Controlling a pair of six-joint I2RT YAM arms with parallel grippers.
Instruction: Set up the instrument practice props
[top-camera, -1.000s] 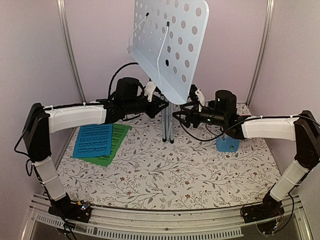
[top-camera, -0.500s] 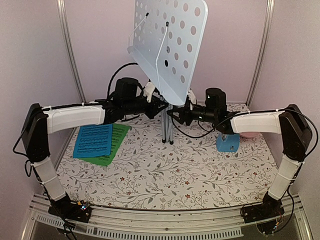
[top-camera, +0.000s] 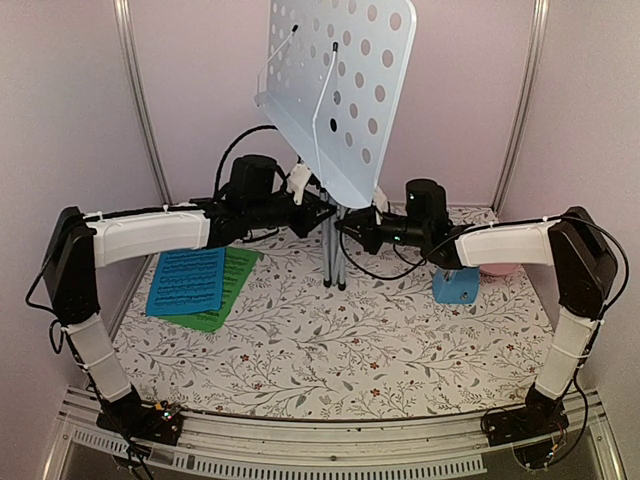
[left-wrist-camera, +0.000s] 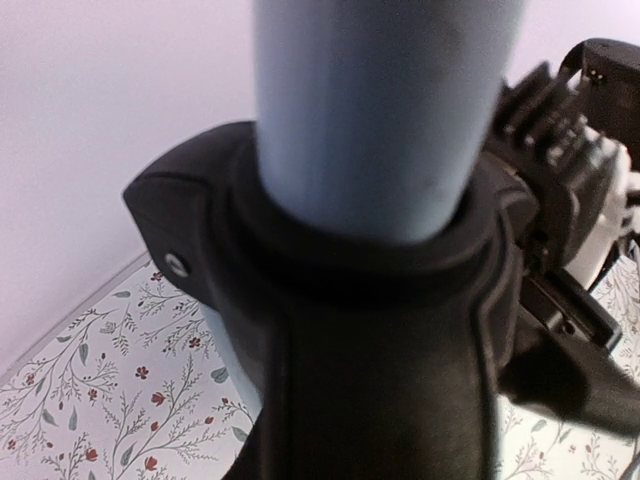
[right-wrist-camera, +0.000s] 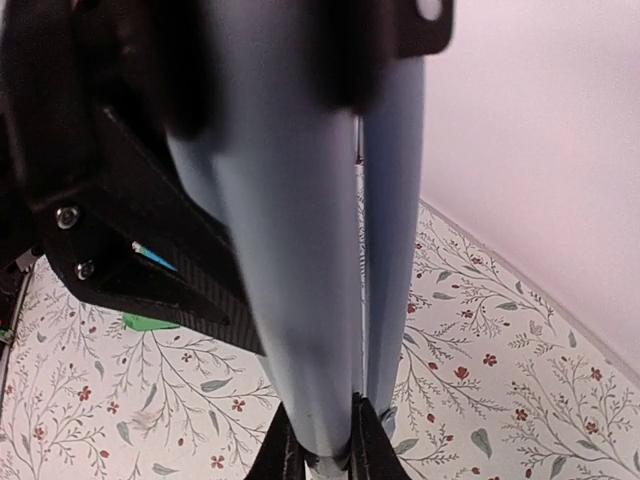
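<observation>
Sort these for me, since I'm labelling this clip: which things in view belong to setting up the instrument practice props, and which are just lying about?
Part of the job:
- music stand
- blue music sheet
- green music sheet
- metronome

Just lying about:
- pink plate, mostly hidden

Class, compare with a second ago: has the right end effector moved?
Yes: the right end effector moved left, away from the blue metronome, toward the music stand's pole.
</observation>
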